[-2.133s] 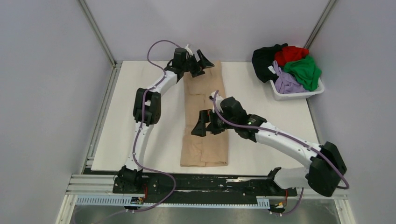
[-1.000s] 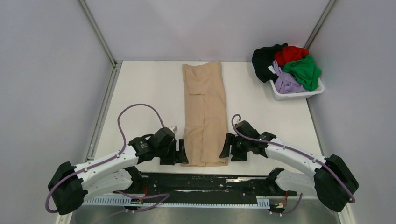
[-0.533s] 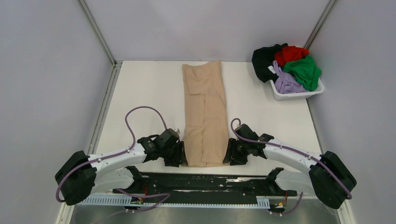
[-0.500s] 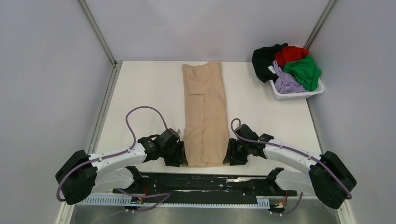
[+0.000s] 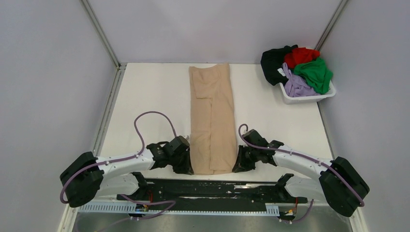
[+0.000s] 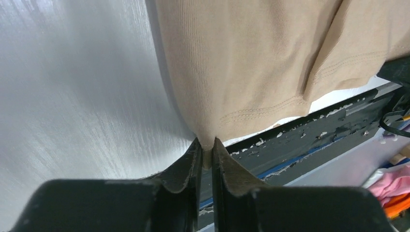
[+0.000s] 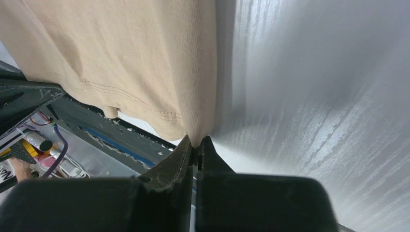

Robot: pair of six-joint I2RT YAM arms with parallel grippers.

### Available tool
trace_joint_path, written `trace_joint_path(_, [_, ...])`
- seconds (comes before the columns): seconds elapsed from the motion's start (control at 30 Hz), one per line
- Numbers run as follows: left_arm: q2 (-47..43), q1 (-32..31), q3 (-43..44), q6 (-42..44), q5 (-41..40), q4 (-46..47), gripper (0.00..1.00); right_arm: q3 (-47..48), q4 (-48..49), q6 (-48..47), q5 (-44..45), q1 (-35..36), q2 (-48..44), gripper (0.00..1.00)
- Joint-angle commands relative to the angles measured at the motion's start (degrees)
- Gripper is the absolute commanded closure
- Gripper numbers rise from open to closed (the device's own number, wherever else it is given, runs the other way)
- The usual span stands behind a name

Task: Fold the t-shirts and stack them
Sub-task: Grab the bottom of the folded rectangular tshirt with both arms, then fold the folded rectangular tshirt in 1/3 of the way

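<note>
left gripper [image 6: 206, 145]: jaws pressed together, pinching the near-left corner of the tan soft cloth t-shirt [image 5: 212, 121] right at the hem. the cloth is drawn into a small peak where it is gripped. right gripper [image 7: 197, 142]: jaws likewise closed tight, pinching the near-right hem corner, with the same peaked cloth. a double row of hem stitching shows in both wrist views.

the tan shirt is folded into a long narrow strip. it lies lengthwise down the middle of the white flat surface [image 5: 145, 106], from the far edge to the near edge. a stepped fold line runs partway along it, and it is mostly flat with a few wrinkles. the near hem sits at the surface's near edge.

white plastic basket [image 5: 309, 100] at the far-right corner, well apart from the strip. heaped in it are a black t-shirt [image 5: 273, 60], a red t-shirt [image 5: 300, 55], a green t-shirt [image 5: 315, 73] and a lavender t-shirt [image 5: 296, 87], all crumpled.
</note>
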Motion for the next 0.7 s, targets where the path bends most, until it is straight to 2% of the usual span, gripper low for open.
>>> trace_joint_path(0.0, [-2.4,-1.6,1.0,-1.81,-2.08,-2.84,0.86,-1.11,2.32,-1.41,-4.64,0.27,-2.49,0.99])
trace_joint_path(0.03, [-3.45,-1.9,1.04,-2.01,-2.18,-3.21,0.94,-1.56,2.9,-2.09,-6.0,0.32,-3.12,1.0])
trace_joint_path(0.1, [-4.79,-2.52,0.94,-2.13,-1.88,-4.25,1.0,-2.47,3.82,-2.95,-8.09,0.4,-4.56,1.0])
trace_joint_path(0.3, [-7.97,-5.93,0.18,-4.71,0.57,-4.69,1.0,-4.54,5.7,-3.49,-13.02,0.62,-9.02,1.0])
trace_joint_path(0.43, [-11.33,-7.69,0.26,-6.69,-0.14,-6.2,1.0,-5.49,5.66,-2.9,-13.19,0.63,-10.77,1.0])
trace_joint_path(0.57, [-13.83,-7.8,0.93,-6.67,-3.64,-7.3,1.0,-3.4,4.37,-4.6,-11.07,0.63,-11.68,1.0])
trace_joint_path(0.67, [-14.01,-7.62,4.76,-5.27,-7.54,-10.41,1.0,0.07,3.15,-5.9,-8.08,0.42,-11.23,1.0])
